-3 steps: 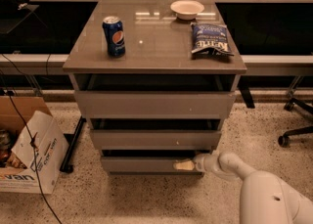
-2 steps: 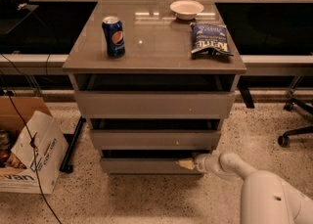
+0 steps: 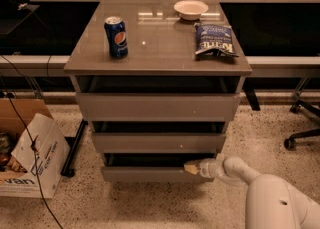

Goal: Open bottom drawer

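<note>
At the foot of the 3-drawer cabinet [image 3: 80, 68], your gripper [image 3: 191, 168] sits low on the right, its tan tip at the top edge of the bottom drawer [image 3: 150, 174], just under the dark gap above that front. Whether it is spread or closed there, you can't make out from this view.

The bottom drawer is the lowest front, close to the floor, below the middle drawer [image 3: 159, 142], and is pulled partly open.

The risk from here is likely a slip: with no handle, the tip has only a thin lip to hook, and a pull angled upward could pop it free or scrape the middle drawer. Contact is far off-centre to the right, so the drawer may skew and bind. A hard tug could jolt the Pepsi can [image 3: 115, 36] on top.
</note>
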### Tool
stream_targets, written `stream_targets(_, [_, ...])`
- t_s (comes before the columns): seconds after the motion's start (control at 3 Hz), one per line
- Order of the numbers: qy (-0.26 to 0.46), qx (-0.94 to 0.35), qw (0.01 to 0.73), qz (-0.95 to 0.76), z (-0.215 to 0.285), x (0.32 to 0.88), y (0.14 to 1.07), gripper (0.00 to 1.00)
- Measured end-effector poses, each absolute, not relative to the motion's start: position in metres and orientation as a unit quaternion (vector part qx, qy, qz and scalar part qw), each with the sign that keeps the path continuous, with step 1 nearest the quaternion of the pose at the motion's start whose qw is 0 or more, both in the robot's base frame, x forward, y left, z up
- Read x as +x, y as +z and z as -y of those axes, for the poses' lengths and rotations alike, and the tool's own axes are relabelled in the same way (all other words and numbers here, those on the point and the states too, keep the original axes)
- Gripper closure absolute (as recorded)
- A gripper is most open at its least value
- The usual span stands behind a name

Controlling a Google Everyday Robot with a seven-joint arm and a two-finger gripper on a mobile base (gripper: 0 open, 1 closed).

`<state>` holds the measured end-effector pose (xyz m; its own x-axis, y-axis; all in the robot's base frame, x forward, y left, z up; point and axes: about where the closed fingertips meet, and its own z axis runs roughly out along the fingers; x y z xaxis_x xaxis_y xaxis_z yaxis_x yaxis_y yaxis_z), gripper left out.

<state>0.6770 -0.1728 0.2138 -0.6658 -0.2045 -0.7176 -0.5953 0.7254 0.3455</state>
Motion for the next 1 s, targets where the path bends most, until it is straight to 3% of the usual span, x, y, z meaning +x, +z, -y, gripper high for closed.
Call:
stream_targets(0.67, [0.274,-0.262,0.328,-0.865,0.168,0.668,0.217,0.14])
stream_targets(1.0, [0.258,-0.3,0.325,-0.859,0.163,0.657,0.222,0.0])
